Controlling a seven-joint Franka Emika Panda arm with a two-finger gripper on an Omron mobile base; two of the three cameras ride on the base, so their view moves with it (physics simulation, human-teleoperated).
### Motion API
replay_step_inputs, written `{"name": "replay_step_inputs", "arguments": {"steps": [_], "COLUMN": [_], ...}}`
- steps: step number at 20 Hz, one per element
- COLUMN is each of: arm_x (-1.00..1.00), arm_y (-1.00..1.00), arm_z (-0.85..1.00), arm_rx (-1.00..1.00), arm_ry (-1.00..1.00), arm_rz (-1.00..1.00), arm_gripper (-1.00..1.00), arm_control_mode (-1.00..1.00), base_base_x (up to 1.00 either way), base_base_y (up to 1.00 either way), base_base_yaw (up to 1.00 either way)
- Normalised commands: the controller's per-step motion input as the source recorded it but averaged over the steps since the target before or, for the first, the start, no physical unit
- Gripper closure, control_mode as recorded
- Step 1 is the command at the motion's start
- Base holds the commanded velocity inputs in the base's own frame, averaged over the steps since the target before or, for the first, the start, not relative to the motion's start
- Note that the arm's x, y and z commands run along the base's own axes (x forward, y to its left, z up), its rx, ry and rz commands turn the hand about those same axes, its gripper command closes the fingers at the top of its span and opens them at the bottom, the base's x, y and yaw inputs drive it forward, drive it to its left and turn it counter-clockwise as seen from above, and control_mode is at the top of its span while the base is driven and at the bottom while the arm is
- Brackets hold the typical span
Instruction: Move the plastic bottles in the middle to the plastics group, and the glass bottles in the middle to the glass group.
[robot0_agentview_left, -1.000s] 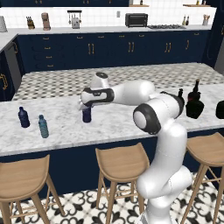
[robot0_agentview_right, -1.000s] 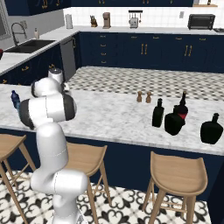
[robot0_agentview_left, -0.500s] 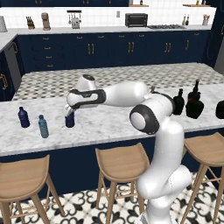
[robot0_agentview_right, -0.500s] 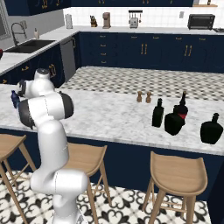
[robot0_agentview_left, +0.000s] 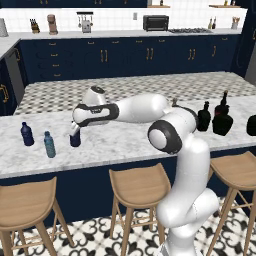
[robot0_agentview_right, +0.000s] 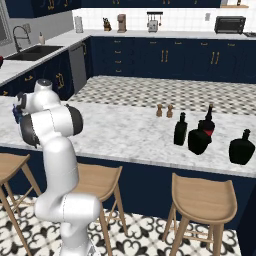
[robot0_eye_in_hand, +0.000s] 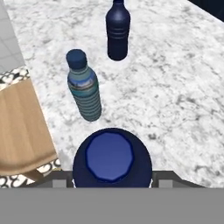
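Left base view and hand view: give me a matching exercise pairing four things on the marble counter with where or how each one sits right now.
Things:
1. navy-blue plastic bottle with the blue cap
2. teal-grey ribbed plastic bottle
3. dark glass bottle with the red label
4. small slim navy-blue bottle at the far left

Places or states:
A. standing free between two navy-blue bottles
B. between the jaws of the gripper
C. at the left end of the row, nearest the counter's end
D. among black bottles at the right end of the counter

Pairs: 1-B, 2-A, 3-D, 4-C
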Motion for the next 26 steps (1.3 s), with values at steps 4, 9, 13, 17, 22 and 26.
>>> {"name": "replay_step_inputs", "arguments": {"steps": [4, 9, 13, 17, 22, 26], "arm_x": [0.00, 0.13, 0.20, 0.04, 0.00, 0.01], "arm_y": [0.21, 0.29, 0.19, 0.03, 0.07, 0.18], "arm_z": [-0.03, -0.02, -0.11, -0.13, -0.18, -0.29], "arm_rx": [0.00, 0.00, 0.00, 0.00, 0.00, 0.00], "arm_ry": [0.00, 0.01, 0.00, 0.00, 0.00, 0.00], "arm_rz": [0.06, 0.16, 0.17, 0.11, 0.06, 0.07], "arm_gripper": [1.00, 1.00, 1.00, 1.00, 1.00, 1.00], "arm_control_mode": [-1.00, -1.00, -1.00, -1.00, -1.00, -1.00], "base_base_x": [0.00, 0.00, 0.00, 0.00, 0.00, 0.00], "base_base_y": [0.00, 0.00, 0.00, 0.00, 0.00, 0.00], "base_base_yaw": [0.00, 0.00, 0.00, 0.00, 0.00, 0.00]}}
